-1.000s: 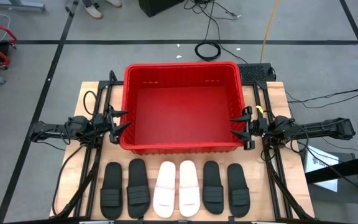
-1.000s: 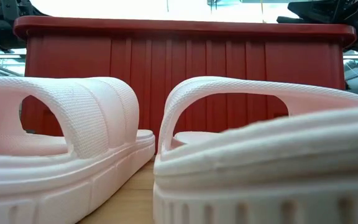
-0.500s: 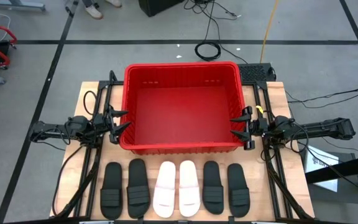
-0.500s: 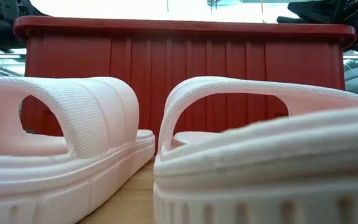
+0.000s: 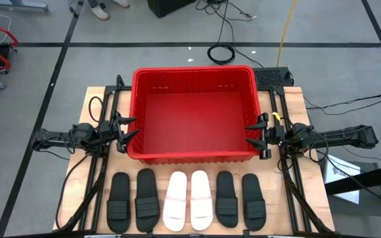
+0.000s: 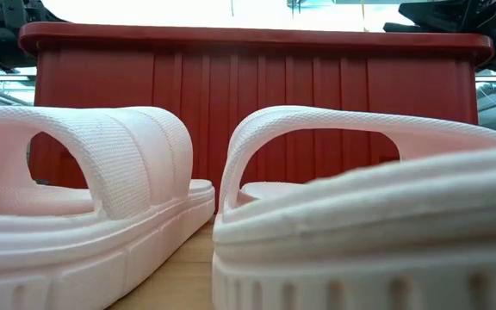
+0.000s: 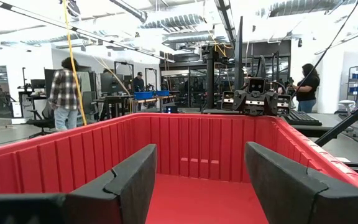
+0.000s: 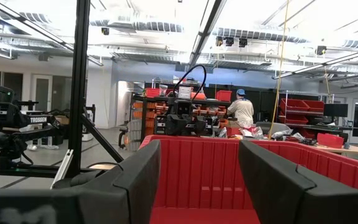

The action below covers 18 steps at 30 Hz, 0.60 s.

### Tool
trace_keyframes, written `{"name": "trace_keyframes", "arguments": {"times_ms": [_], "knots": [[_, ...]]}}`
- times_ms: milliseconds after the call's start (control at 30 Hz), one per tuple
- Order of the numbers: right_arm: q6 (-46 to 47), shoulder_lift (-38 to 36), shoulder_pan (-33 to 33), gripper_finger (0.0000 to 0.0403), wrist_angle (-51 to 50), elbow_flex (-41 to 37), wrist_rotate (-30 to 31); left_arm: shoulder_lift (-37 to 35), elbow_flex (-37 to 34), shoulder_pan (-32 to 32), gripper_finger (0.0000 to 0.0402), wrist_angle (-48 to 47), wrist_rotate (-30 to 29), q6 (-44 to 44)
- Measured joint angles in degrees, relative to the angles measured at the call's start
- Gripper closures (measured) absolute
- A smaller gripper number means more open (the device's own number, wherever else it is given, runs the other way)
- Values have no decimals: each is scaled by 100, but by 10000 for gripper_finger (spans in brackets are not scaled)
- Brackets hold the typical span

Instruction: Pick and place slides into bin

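A: Left arm?
B: Stretched in level from the table's left edge. Left gripper (image 5: 127,127) is at mid-depth, fingers spread wide, empty.
A: Right arm?
B: Mirrored from the right edge. Right gripper (image 5: 256,134) is likewise wide apart, holding nothing. Both point inward, facing each other.

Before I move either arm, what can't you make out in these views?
- Four black slide sandals: absent from the low view, which two pale pink slide sandals fill.
- Large red plastic bin: its inside is hidden in the low view by its own wall.
- Wrist views: no sandals; open left gripper and right gripper face the bin.
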Motion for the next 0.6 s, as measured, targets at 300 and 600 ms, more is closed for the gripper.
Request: {"name": "trace_keyframes", "arguments": {"times_ms": [300,600], "knots": [[-47,0,0,195,2,1,-1,1,-2,-2,151,79,-3,-96],[1062,2,0,195,1,1,0,1,-2,0,151,133,-15,66]]}}
